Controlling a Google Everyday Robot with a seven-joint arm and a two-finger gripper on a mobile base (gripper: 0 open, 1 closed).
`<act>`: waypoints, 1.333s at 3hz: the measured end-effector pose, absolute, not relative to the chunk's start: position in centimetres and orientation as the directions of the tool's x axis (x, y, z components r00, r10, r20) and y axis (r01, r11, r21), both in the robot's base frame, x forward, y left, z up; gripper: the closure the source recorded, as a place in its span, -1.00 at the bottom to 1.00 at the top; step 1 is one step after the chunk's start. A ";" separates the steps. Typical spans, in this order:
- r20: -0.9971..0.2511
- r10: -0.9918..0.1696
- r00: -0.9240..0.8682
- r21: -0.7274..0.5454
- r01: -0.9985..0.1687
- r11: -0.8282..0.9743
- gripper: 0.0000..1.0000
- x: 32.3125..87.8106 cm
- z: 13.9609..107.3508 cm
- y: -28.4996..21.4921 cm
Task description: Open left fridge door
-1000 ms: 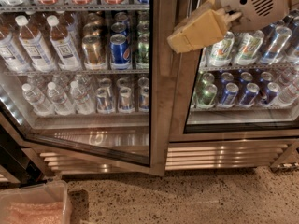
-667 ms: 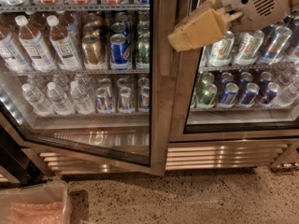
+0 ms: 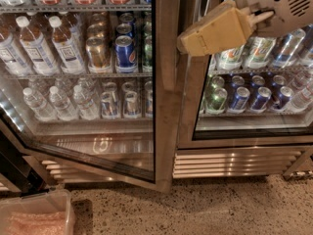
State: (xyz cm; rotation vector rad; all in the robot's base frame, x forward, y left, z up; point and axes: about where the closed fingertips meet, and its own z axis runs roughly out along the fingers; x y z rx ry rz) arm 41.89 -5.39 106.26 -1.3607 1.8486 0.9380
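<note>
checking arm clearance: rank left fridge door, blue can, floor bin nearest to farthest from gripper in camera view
From the gripper, upper right:
1. left fridge door, frame just beside it
2. blue can, leftward, on shelf
3. plastic bin, bottom-left floor

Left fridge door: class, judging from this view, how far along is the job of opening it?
Done: the left fridge door stands ajar, its bottom edge angling out from the fridge's base grille. In hand: the gripper is at the upper right, beside the door's free-edge frame; contact can't be judged. Left: swinging the door wider, since the opening looks only partial.
</note>
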 end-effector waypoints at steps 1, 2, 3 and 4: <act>-0.830 -0.499 -0.250 0.167 -0.964 0.205 1.00 41.9 106.3 -5.4; -0.829 -0.505 -0.240 0.177 -0.969 0.170 1.00 41.1 106.6 -4.9; -0.829 -0.505 -0.240 0.177 -0.969 0.170 1.00 41.0 106.6 -4.9; -0.822 -0.474 -0.317 0.273 -0.948 0.161 1.00 37.8 106.8 -6.0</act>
